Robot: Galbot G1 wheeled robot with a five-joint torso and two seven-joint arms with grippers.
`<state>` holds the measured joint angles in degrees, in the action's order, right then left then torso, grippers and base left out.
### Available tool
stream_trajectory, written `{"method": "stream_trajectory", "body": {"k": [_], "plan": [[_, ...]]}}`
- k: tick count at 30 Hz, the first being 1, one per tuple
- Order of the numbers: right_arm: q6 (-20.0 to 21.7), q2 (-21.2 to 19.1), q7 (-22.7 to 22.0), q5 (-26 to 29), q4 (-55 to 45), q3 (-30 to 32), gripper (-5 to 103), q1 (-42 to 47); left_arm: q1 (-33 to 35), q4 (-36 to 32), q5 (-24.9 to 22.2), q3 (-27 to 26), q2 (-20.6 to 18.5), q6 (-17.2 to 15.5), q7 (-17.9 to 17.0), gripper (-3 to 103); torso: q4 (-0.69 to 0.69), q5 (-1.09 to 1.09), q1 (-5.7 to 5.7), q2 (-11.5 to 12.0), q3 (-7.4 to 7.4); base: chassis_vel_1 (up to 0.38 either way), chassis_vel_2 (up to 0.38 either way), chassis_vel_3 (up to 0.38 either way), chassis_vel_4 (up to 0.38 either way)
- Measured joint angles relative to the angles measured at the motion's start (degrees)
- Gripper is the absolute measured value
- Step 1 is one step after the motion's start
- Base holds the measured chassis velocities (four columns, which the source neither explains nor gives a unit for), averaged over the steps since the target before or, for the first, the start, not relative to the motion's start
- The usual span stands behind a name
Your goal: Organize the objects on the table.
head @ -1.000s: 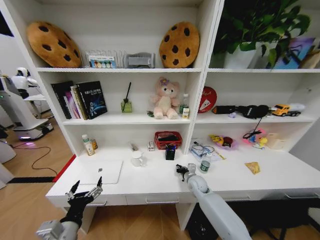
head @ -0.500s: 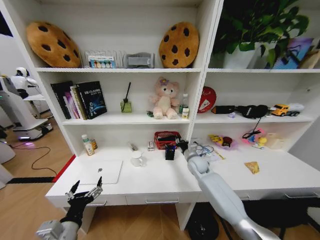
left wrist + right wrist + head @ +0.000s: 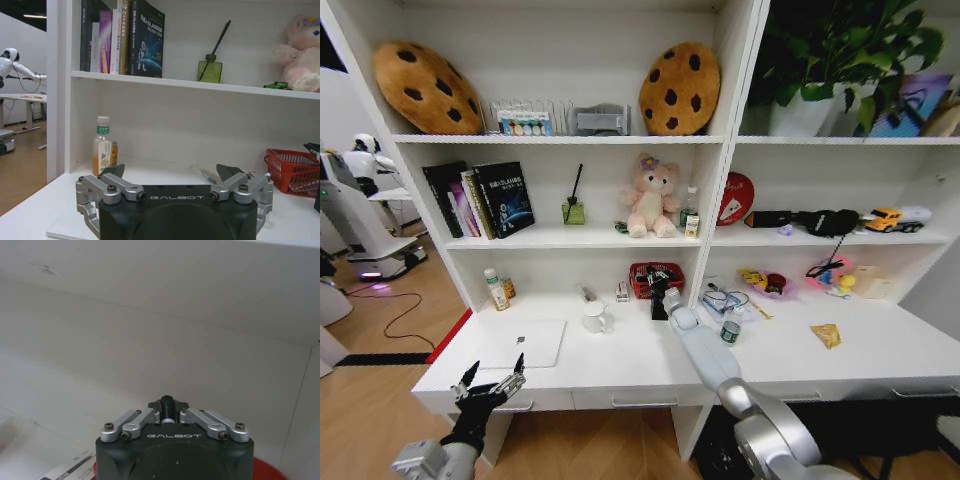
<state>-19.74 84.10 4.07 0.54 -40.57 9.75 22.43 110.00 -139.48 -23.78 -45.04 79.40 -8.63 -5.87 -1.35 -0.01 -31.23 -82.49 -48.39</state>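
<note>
My right gripper (image 3: 658, 286) reaches to the back of the white table (image 3: 650, 362), over the black pen cup (image 3: 660, 308) in front of the red basket (image 3: 656, 277). In the right wrist view this gripper (image 3: 167, 412) is shut on a dark pen (image 3: 166, 403) seen end-on, facing the white shelf wall. The silver laptop (image 3: 521, 343) lies at the table's left. A green-labelled bottle (image 3: 729, 328) stands right of my right arm. My left gripper (image 3: 492, 379) hangs open off the table's front left corner; the left wrist view shows this gripper (image 3: 170, 176) empty.
A white mug (image 3: 593, 317) stands left of the pen cup. Small bottles (image 3: 496, 291) stand at the back left. A pen (image 3: 205, 175) lies behind the mug. Toys (image 3: 766, 283) and a yellow packet (image 3: 825, 335) sit on the right. Shelves rise above the table.
My right arm has swung from the table's front, beside the green-labelled bottle, back and left to the pen cup and red basket, still shut. The left arm has not moved.
</note>
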Motion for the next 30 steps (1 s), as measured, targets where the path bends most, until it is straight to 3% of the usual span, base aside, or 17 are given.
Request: {"method": "stream_trajectory", "body": {"k": [4,6,9,10,14,15,20,22,24,25,27,30], "plan": [[0.53,-0.19,-1.38,0.11,-0.73,-0.44,10,1.38,0.00,0.00,0.00,0.00,0.00,0.00,0.00,100,0.00,0.01,0.00,0.00,0.00,0.000,0.000,0.000,0.000],[0.96,-0.52,-2.29,-0.07,-1.94,-0.71,14,2.17,0.00,0.00,0.00,0.00,0.00,0.00,0.00,100,0.01,0.01,0.00,0.00,0.00,0.000,0.000,0.000,0.000],[2.25,-1.60,-4.68,0.06,-6.51,-1.53,30,4.17,0.00,0.00,0.00,0.00,0.00,0.00,0.00,100,0.00,0.01,0.01,0.00,0.00,0.000,0.000,0.000,0.000],[2.25,-1.60,-4.68,0.06,-6.51,-1.53,30,4.17,0.00,0.00,0.00,0.00,0.00,0.00,0.00,100,0.00,0.01,0.01,0.00,0.00,0.000,0.000,0.000,0.000],[6.34,-4.64,-8.23,2.53,-18.16,-3.52,51,7.48,0.00,0.00,0.00,0.00,0.00,0.00,0.00,100,0.01,0.01,0.02,-0.01,0.01,0.000,0.000,0.000,0.000],[6.34,-4.64,-8.23,2.53,-18.16,-3.52,51,7.48,0.00,0.00,0.00,0.00,0.00,0.00,0.00,100,0.01,0.01,0.02,-0.01,0.01,0.000,0.000,0.000,0.000],[14.21,-9.15,-13.47,8.77,-35.62,-5.48,73,12.52,0.00,0.00,0.00,0.00,0.00,0.00,0.00,100,0.02,0.01,0.02,-0.01,0.01,0.000,0.000,0.000,0.000],[16.60,-10.51,-15.10,10.31,-39.65,-5.48,73,14.25,0.00,0.00,0.00,-0.01,0.00,0.00,-0.02,100,0.04,0.01,0.01,-0.01,0.01,0.000,0.000,0.000,0.000],[23.40,-15.07,-20.79,16.50,-49.59,-5.17,84,20.02,0.00,0.00,0.00,0.00,0.01,0.00,0.00,100,0.03,0.02,0.01,-0.01,0.01,0.000,0.000,0.000,0.000],[23.40,-15.07,-20.79,16.50,-49.59,-5.17,84,20.02,0.00,0.00,0.00,0.00,0.01,0.00,0.00,100,0.03,0.02,0.01,-0.01,0.01,0.000,0.000,0.000,0.000],[29.98,-19.81,-28.11,22.89,-58.71,-3.40,94,29.01,0.00,0.00,0.00,0.00,0.00,0.00,-0.01,100,-0.04,0.01,0.02,-0.02,0.02,0.000,0.000,0.000,0.000],[33.88,-21.17,-32.46,25.46,-64.11,-0.29,99,37.50,0.00,0.00,0.00,0.01,0.00,0.00,0.00,100,-0.06,0.02,0.02,-0.02,0.02,0.000,0.000,0.000,0.000]]}}
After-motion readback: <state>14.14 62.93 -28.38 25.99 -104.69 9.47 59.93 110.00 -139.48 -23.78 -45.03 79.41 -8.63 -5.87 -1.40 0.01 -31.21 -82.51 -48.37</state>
